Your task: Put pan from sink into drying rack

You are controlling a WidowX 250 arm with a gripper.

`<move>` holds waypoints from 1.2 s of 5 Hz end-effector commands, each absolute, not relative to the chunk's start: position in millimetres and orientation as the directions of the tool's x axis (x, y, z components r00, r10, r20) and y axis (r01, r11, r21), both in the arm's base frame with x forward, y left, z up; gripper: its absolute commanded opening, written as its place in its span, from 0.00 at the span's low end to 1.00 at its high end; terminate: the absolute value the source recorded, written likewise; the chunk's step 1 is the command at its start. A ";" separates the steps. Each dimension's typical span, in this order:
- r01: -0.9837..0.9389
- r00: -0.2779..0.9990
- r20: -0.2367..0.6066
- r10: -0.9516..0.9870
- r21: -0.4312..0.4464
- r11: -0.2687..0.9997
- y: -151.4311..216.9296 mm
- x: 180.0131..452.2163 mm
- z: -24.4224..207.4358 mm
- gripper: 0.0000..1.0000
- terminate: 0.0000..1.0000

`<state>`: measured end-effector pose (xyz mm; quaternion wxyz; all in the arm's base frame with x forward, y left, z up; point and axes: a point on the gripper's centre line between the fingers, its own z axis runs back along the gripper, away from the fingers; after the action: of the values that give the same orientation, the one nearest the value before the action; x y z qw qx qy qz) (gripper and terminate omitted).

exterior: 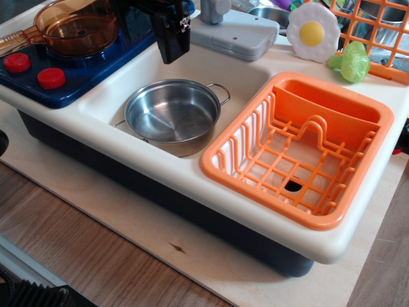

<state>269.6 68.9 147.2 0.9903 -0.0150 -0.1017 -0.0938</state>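
Note:
The shiny steel pan [172,115] sits upright in the left half of the cream-white sink [102,102], one wire loop handle pointing back right. The orange drying rack [300,150] fills the right half of the sink, empty, with the drain hole showing through its grid bottom. My black gripper [172,56] hangs above the sink's back edge, just behind and above the pan, apart from it. Its fingers show as one dark mass, so I cannot tell whether they are open or shut. Nothing shows between them.
An amber transparent pot [77,25] stands on the blue stove [96,64] with red knobs at the left. A grey faucet [233,32], a fried-egg toy [313,32], a green toy [353,62] and a flat orange lattice panel [380,32] line the back.

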 end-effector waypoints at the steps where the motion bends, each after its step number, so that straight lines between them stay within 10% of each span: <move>1: 0.189 0.962 0.204 -0.183 -0.011 0.982 68.9 269.6 147.2 1.00 0.00; 6: 0.479 0.838 0.273 -0.472 0.045 0.877 38.9 245.5 104.4 1.00 0.00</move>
<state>244.4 37.6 90.4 0.9598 -0.0258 -0.1268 -0.2489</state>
